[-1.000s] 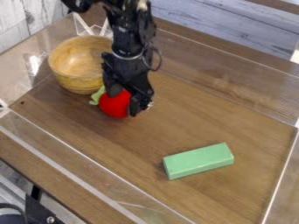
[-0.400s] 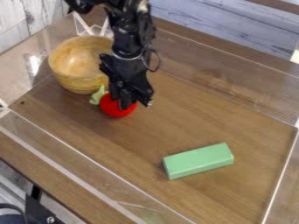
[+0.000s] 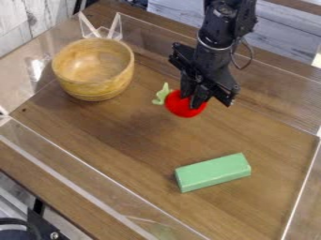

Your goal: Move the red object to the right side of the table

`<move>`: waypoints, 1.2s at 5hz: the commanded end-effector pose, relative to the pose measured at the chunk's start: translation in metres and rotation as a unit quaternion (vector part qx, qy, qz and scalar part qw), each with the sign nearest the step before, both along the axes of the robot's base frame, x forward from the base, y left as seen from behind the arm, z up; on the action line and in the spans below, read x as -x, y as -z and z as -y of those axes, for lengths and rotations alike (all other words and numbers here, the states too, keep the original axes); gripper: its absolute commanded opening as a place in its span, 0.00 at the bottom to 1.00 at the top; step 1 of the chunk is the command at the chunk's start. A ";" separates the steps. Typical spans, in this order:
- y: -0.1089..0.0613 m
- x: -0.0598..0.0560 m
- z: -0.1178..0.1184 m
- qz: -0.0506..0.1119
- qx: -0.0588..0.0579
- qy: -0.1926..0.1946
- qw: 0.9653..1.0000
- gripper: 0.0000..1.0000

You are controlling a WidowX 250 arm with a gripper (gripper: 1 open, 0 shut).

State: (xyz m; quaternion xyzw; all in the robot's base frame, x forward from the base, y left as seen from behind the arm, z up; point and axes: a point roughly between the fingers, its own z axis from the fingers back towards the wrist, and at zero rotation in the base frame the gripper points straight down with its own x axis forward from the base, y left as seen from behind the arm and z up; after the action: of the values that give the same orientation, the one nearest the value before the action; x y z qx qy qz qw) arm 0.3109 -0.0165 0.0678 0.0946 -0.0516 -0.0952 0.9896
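Black gripper (image 3: 196, 97) hangs from the arm (image 3: 226, 28) near the middle of the table (image 3: 269, 122), pointing almost straight down. Its jaws are drawn in close on the red object (image 3: 186, 106), a small round toy fruit whose upper part is hidden between the fingers (image 3: 208, 92). The fruit's lower curve shows below the fingertips, and its pale green stem (image 3: 160, 93) sticks out to the left. Whether the fruit rests on the wood or hangs just clear of it cannot be told from this single view.

Left of the gripper and well apart from it, a round wooden bowl (image 3: 92, 67) sits upright near the far left corner. A green rectangular block (image 3: 212, 173) lies flat on the tabletop nearer the camera, below and slightly right of the fruit, apart from it.

Low clear plastic walls (image 3: 75, 141) run along the table's edges. Behind the table is a pale planked backdrop (image 3: 282, 33).
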 end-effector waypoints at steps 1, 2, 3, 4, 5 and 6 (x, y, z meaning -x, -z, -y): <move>-0.026 -0.025 0.037 0.038 0.002 0.007 0.999 0.00; -0.029 -0.043 0.086 0.049 0.005 0.023 0.999 0.00; -0.020 -0.054 0.126 0.054 0.011 0.037 0.998 0.00; -0.008 -0.056 0.142 0.054 0.020 0.033 0.998 0.00; 0.006 -0.057 0.143 0.043 0.017 0.033 0.998 0.00; 0.018 -0.059 0.143 0.032 0.013 0.034 0.999 1.00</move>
State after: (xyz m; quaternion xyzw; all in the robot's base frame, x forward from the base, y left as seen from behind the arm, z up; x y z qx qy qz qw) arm 0.3636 -0.1556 0.0352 0.0913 -0.0646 -0.1267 0.9856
